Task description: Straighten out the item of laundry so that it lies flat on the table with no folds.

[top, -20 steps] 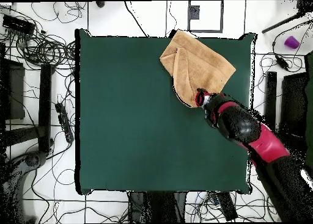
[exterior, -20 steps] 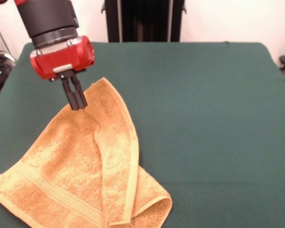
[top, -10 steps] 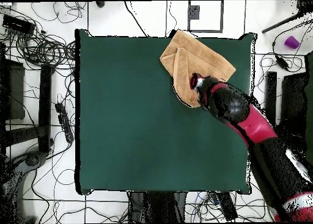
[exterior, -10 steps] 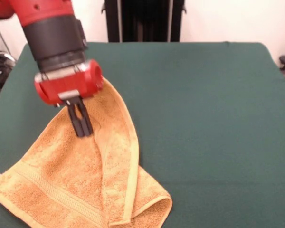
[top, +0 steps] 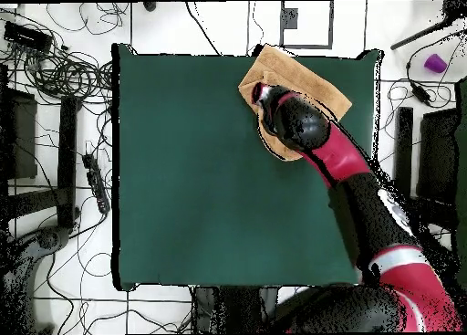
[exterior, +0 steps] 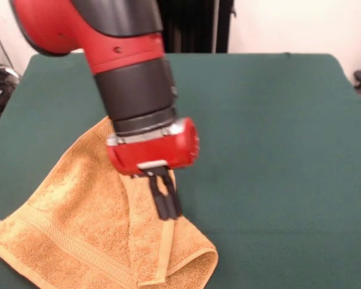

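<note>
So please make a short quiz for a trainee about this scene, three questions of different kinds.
1. True or false: the towel lies flat, with no folds.
2. Where is the gripper? A) over the towel's folded edge B) over bare table C) off the table
3. Fill in: the gripper's fingers are ____ together.

Key: 1 false; 2 A; 3 shut.

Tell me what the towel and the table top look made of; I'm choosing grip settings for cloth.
Towel: looks like cotton terry, golden-orange, matte with a fuzzy looped pile, a flatter woven band and a stitched hem along the folded edge. Table: covered in dark green cloth, probably felt, matte and even, with no shine or visible weave.
</note>
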Motion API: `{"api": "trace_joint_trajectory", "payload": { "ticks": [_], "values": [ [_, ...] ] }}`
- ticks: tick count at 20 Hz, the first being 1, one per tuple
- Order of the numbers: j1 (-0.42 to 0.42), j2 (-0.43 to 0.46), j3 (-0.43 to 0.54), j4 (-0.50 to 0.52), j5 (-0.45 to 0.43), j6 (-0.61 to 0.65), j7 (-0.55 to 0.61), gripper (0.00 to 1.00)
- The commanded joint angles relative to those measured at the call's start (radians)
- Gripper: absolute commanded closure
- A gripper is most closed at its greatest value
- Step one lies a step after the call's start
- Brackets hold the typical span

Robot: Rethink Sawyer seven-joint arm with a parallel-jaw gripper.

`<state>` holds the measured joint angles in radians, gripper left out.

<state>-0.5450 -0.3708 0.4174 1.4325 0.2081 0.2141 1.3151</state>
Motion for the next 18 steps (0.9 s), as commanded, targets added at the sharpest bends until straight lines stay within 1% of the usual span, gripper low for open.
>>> {"api": "trace_joint_trajectory", "payload": {
  "ticks": [1,2,3,4,5,9,12,15,17,18],
  "values": [
    [0.122,0.044,-0.131,-0.068,0.138,0.021,0.352,1.0],
    [0.122,0.12,-0.152,-0.185,0.151,0.069,0.308,1.0],
    [0.107,0.134,-0.137,-0.196,0.144,0.075,0.28,1.0],
    [0.068,0.146,-0.109,-0.196,0.127,0.077,0.24,1.0],
    [0.051,0.159,-0.09,-0.203,0.116,0.082,0.213,1.0],
    [0.016,0.228,-0.056,-0.259,0.072,0.075,0.141,1.0],
    [0.001,0.255,-0.046,-0.268,0.042,0.048,0.126,1.0],
    [0.016,0.254,-0.074,-0.29,0.043,0.064,0.146,1.0],
    [0.013,0.25,-0.073,-0.285,0.039,0.065,0.153,1.0],
    [0.016,0.26,-0.076,-0.301,0.044,0.068,0.156,1.0]
  ]
}}
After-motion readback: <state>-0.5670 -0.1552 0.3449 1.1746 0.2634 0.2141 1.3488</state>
